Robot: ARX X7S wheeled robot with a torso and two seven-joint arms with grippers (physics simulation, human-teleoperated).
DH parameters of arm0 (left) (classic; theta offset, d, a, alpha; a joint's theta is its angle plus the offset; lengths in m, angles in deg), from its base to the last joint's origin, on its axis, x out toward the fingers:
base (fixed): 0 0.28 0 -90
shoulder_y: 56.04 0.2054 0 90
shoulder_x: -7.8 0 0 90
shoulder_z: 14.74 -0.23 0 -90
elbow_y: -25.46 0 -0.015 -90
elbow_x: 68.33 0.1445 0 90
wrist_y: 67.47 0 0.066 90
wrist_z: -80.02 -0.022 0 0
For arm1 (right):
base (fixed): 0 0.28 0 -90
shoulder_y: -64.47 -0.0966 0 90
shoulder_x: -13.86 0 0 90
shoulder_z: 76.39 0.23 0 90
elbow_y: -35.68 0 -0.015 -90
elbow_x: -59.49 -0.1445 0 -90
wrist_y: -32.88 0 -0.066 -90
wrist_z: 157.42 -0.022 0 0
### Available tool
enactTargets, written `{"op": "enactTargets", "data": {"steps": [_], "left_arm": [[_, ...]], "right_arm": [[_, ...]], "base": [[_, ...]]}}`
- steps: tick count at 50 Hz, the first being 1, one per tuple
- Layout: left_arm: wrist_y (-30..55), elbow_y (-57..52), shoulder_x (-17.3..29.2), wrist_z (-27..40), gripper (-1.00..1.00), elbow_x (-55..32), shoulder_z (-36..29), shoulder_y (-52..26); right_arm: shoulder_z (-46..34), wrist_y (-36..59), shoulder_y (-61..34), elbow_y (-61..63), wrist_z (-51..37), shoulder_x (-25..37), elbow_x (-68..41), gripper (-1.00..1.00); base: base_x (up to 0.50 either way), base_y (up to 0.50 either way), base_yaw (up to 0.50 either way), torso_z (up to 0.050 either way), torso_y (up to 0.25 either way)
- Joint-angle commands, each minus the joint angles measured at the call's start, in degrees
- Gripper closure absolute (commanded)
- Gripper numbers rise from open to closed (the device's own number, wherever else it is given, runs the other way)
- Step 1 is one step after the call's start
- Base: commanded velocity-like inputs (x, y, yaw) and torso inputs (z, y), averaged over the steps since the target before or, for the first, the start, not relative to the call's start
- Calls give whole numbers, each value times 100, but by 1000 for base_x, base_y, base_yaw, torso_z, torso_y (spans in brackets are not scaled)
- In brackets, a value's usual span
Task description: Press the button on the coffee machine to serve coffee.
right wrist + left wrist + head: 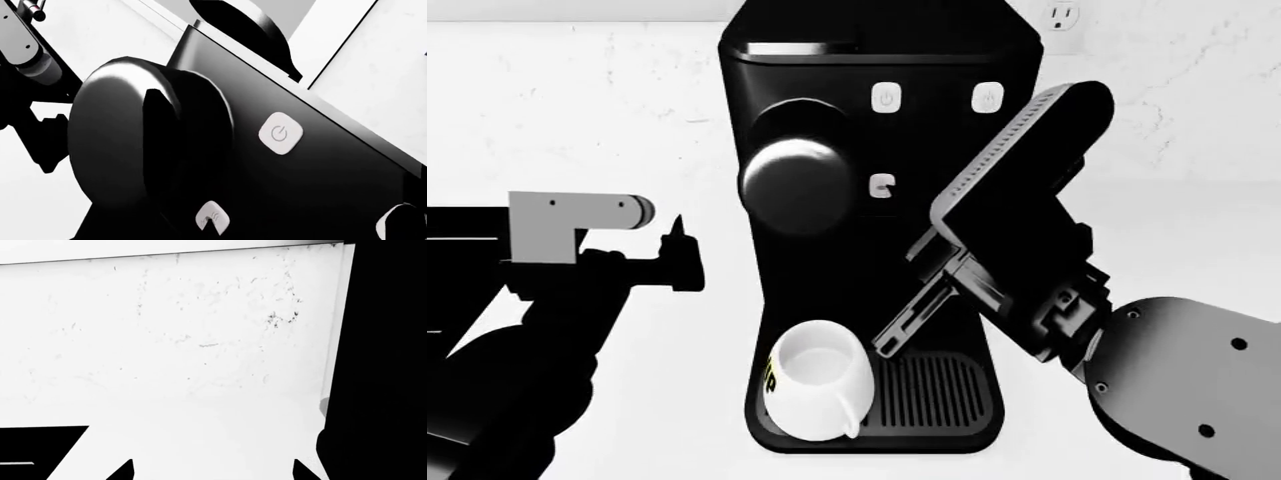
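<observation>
The tall black coffee machine (827, 70) stands in the middle of the head view, with a round brew head (797, 183) and a ribbed drip tray (941, 395). A white cup (817, 378) sits on the tray under the brew head. My right gripper (897, 188) reaches across the machine's front, shut. In the right wrist view its dark tip (217, 231) overlaps the small white button with wavy lines (212, 214). The power button (280, 133) is farther off. My left gripper (681, 250) hangs left of the machine, open and empty (213, 471).
A white counter (667, 400) and white wall (561, 90) surround the machine. A wall outlet (1065, 14) is at the top right. The left wrist view shows a white speckled surface (173, 340) and a black mass (390, 360) beside it.
</observation>
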Motion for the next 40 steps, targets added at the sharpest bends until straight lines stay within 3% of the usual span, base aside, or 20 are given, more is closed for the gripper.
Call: {"op": "enactTargets", "data": {"steps": [1,40], "left_arm": [[-10,12,-13,56,-100,25,-45,-24],[-112,82,38,51,-100,-16,-49,36]], "right_arm": [[-152,-168,41,-146,92,-25,197,100],[-669,-305,36,-384,41,-135,681,100]], "base": [[0,0,0,0,0],[0,0,0,0,0]]}}
